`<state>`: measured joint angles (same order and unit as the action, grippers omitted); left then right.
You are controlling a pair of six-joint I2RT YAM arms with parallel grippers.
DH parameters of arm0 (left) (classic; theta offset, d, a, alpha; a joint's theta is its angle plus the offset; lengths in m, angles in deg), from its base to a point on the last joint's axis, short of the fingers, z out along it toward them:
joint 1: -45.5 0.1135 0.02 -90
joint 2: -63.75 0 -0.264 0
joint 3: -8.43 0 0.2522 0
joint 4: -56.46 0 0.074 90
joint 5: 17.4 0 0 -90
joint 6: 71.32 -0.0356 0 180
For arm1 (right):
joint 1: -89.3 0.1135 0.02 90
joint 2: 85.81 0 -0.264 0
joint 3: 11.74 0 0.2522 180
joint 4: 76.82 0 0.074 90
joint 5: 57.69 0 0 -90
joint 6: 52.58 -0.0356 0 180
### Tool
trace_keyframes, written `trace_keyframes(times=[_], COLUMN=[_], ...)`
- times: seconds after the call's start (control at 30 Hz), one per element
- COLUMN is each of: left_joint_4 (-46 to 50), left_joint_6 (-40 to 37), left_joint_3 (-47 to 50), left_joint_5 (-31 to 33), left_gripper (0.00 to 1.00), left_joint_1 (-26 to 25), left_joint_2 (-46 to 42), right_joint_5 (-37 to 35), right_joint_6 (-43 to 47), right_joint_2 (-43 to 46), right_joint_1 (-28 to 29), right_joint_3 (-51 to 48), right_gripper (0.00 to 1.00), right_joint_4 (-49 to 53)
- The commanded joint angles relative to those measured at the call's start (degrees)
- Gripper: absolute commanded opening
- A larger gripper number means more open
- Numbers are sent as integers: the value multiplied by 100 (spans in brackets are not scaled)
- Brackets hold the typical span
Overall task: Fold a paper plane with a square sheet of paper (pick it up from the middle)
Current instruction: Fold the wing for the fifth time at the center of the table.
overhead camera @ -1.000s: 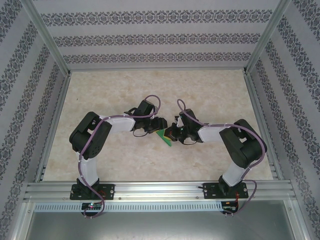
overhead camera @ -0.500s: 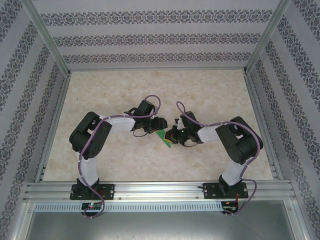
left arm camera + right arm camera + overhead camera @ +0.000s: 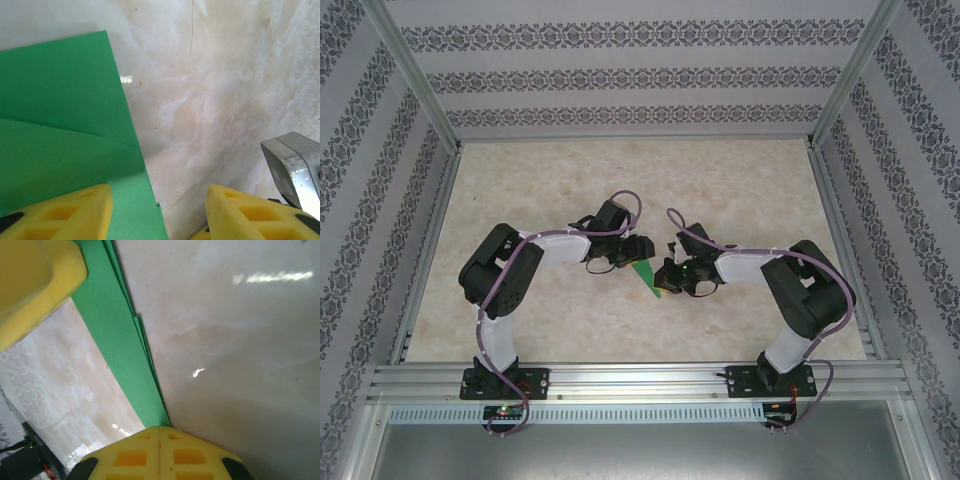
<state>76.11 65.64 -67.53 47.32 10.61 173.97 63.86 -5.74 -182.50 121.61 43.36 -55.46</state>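
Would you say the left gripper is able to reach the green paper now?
Likely yes: the left gripper stands open over the green paper, nothing between; the right gripper pinches one end.

The paper plane (image 3: 647, 280) lies between left gripper (image 3: 634, 260) and right gripper (image 3: 666, 275).

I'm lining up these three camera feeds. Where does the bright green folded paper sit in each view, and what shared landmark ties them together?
Top external: the bright green folded paper lies just below picture centre.
Left wrist: the paper covers the left side, down to the bottom edge.
Right wrist: the paper is a diagonal strip from top centre to bottom centre.
Shared landmark: the beige marbled tabletop under it.
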Motion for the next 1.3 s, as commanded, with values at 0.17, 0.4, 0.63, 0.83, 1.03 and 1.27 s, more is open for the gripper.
trace_keyframes(times=[0.17,0.4,0.63,0.83,1.03,1.27], left_joint_4=[439,519,545,553,565,539], left_joint_6=[-28,-35,-46,-78,-147,-205], left_joint_3=[57,31,45,13,29,37], left_joint_5=[320,362,351,297,253,178], left_gripper=[53,52,52,52,52,52], left_joint_1=[74,75,71,64,48,29], left_joint_2=[220,235,278,281,290,329], right_joint_5=[-319,-113,-142,-356,-605,-655], right_joint_6=[245,350,384,437,437,-158], right_joint_2=[-54,164,303,362,631,1216], right_joint_1=[207,336,394,479,529,492], right_joint_3=[-166,-270,-451,-405,-148,15], right_gripper=[5,5,6,6,6,6], right_joint_4=[1100,1065,1152,1356,1607,1037])
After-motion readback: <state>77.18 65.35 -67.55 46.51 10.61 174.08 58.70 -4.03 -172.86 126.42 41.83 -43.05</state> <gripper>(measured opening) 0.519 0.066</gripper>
